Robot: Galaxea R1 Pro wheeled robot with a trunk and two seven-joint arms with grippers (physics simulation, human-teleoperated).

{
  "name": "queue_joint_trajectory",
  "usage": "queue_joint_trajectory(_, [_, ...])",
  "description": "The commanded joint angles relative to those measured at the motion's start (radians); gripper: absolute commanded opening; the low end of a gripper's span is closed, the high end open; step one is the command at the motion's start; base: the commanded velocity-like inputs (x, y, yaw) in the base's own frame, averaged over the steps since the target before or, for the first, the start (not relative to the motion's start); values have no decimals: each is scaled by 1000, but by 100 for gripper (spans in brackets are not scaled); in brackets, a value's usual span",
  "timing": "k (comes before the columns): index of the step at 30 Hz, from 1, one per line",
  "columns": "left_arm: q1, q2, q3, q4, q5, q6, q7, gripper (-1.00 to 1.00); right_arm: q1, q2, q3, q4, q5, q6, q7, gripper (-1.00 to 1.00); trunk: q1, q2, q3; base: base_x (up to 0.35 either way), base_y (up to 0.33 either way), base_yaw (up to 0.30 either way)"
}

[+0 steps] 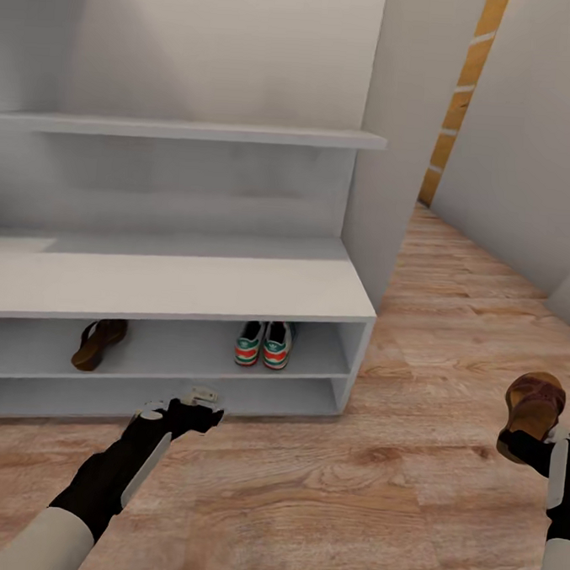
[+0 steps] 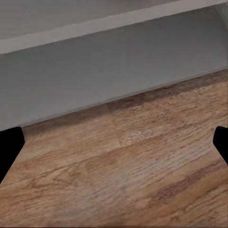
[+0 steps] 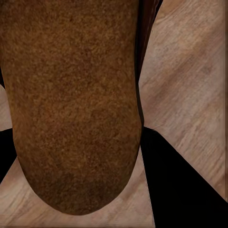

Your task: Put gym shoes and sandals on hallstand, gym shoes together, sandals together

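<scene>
The white hallstand (image 1: 184,286) stands ahead, with a bench top and two open shelves. On its upper open shelf the two gym shoes (image 1: 263,344) sit side by side, heels toward me. One brown sandal (image 1: 100,342) lies farther left on the same shelf. My left gripper (image 1: 198,404) hovers low over the corridor floor (image 1: 323,490) just in front of the rack's base. It is open and empty, and its fingers (image 2: 11,151) sit wide apart in the left wrist view. At the far right my right gripper (image 1: 532,443) is shut on the second sandal (image 1: 533,408), whose sole (image 3: 71,104) shows close up.
A floating shelf (image 1: 185,130) spans the back panel above the bench. The rack's tall white side panel (image 1: 386,156) ends its right side. Right of it the floor runs back between grey walls (image 1: 530,131).
</scene>
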Motion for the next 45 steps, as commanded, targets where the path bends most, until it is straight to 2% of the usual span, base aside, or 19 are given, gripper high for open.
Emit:
queue_joint_trajectory(1, [1, 2, -2, 13, 8, -14, 2, 100, -1, 0, 0, -1, 7, 5, 2, -100, -1, 0, -1, -193, 0, 0])
queue_joint_trajectory(2, [5, 3, -2, 41, 8, -53, 1, 100, -1, 0, 0, -1, 7, 4, 3, -100, -1, 0, -1, -130, 0, 0])
queue_joint_trajectory(3, [10, 4, -2, 131, 10, -189, 1, 100, -1, 0, 1, -1, 6, 3, 4, -100, -1, 0, -1, -34, 0, 0])
queue_joint_trajectory(8, [12, 6, 0, 270, 10, -381, 0, 100, -1, 0, 3, -1, 6, 4, 1, -100, -1, 0, -1, -11, 0, 0])
queue_joint_trajectory(9, [12, 6, 0, 298, 9, -455, -1, 100, -1, 2, 4, -1, 7, 5, -2, -100, -1, 0, -1, -1, 0, 0])
queue_joint_trajectory(10, [12, 5, 0, 302, 10, -492, -4, 100, -1, 4, 4, -1, 8, 5, -3, -100, -1, 0, -1, 0, 0, 0])
queue_joint_trajectory(13, [12, 4, -1, 306, 16, -503, -5, 100, -1, 6, 5, -1, 8, 5, -4, -100, -1, 0, -1, 0, 0, 0])
queue_joint_trajectory(14, [12, 4, 1, 304, 43, -504, -4, 100, -1, 9, 6, -1, 8, 6, -5, -100, -1, 0, -1, 0, 0, 0])
queue_joint_trajectory(16, [12, 4, 2, 306, 63, -504, -4, 100, -1, 9, 6, -1, 8, 6, -5, -100, -1, 0, -1, 0, 0, 0])
queue_joint_trajectory(17, [12, 4, 2, 307, 98, -505, -4, 100, -1, 9, 6, -1, 8, 6, -5, -100, -1, 0, -1, 0, 0, 0])
queue_joint_trajectory(20, [12, 5, 2, 308, 138, -506, -5, 100, -1, 10, 6, -1, 8, 6, -5, -100, -1, 0, -1, -26, 7, 0])
queue_joint_trajectory(22, [12, 5, 2, 309, 150, -507, -5, 100, -1, 10, 6, -1, 9, 6, -5, -100, -1, 0, -1, -104, 68, 0])
queue_joint_trajectory(28, [12, 5, 2, 309, 162, -507, -5, 100, -1, 10, 6, -1, 10, 6, -6, -100, -1, 0, -1, -209, 167, 0])
queue_joint_trajectory(45, [12, 4, 2, 309, 162, -507, -5, 100, -1, 10, 6, -1, 10, 6, -6, -100, -1, 0, -1, -243, 232, 0])
